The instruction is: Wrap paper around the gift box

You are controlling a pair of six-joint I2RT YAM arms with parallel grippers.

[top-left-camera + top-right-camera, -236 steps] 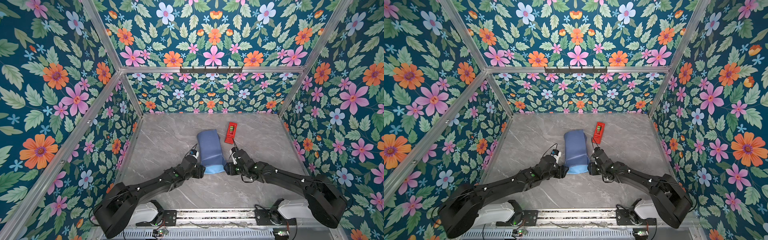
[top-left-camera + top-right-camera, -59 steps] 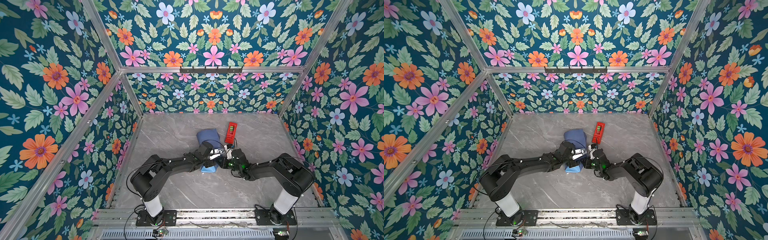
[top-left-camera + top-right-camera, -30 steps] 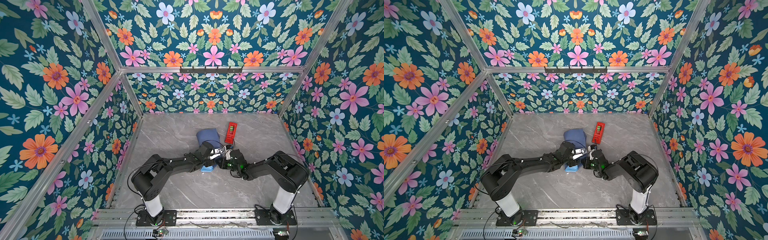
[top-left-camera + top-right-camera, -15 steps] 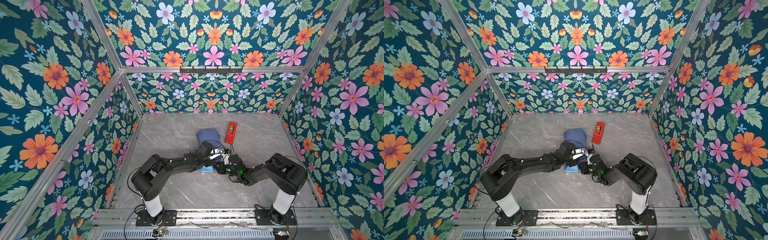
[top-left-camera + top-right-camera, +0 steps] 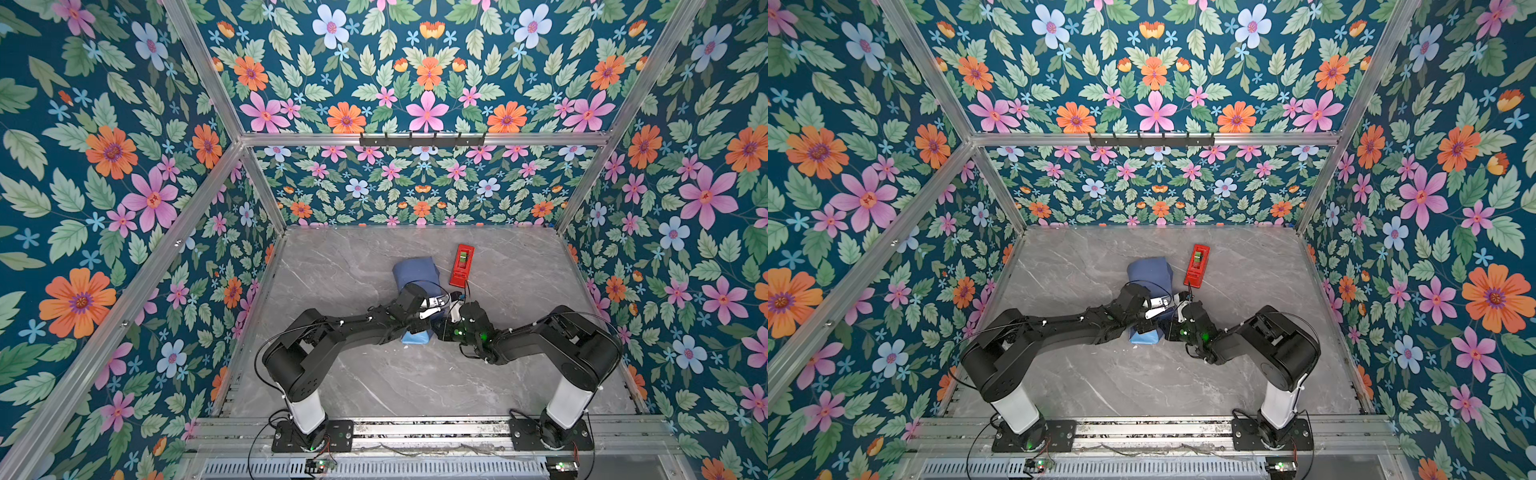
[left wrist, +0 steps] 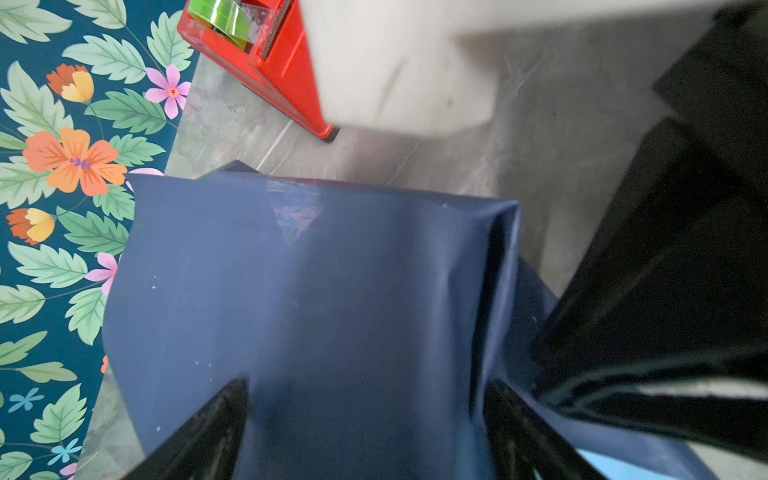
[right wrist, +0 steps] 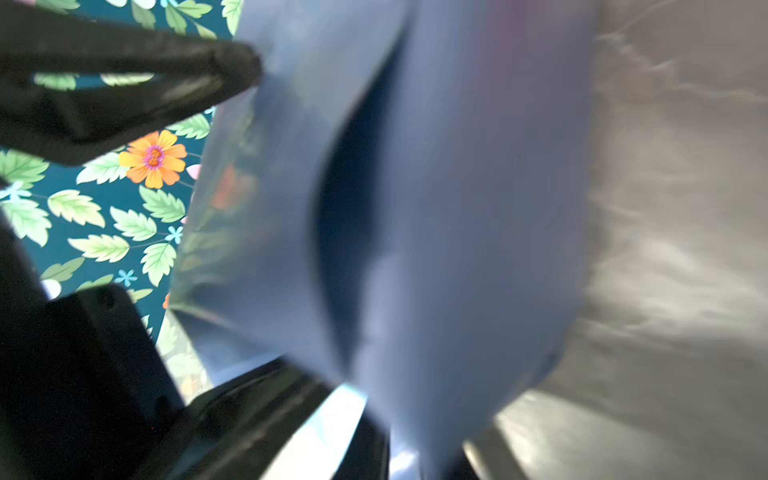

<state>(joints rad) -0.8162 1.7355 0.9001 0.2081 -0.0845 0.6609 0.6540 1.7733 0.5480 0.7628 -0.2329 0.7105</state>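
Observation:
The gift box is hidden inside the paper (image 5: 415, 272), a slate-blue parcel mid-table in both top views (image 5: 1150, 270). A light-blue flap (image 5: 415, 337) sticks out at its near end. My left gripper (image 5: 432, 305) rests on the parcel's near part, open, its fingers (image 6: 216, 424) spread wide over the dark paper (image 6: 316, 299). My right gripper (image 5: 441, 329) meets the parcel's near right corner and is shut on a fold of the paper (image 7: 478, 208); the pale flap lies beside its jaws (image 7: 374, 436).
A red tape dispenser (image 5: 462, 266) with green tape (image 6: 226, 16) lies just right of the parcel's far end. Floral walls (image 5: 257, 266) close in the grey marble table (image 5: 374, 382) on three sides. Both arm bases stand at the front rail.
The right gripper has shifted slightly at the parcel's near right corner and closed from well open to nearly shut on the paper. The left gripper has stayed open on the parcel.

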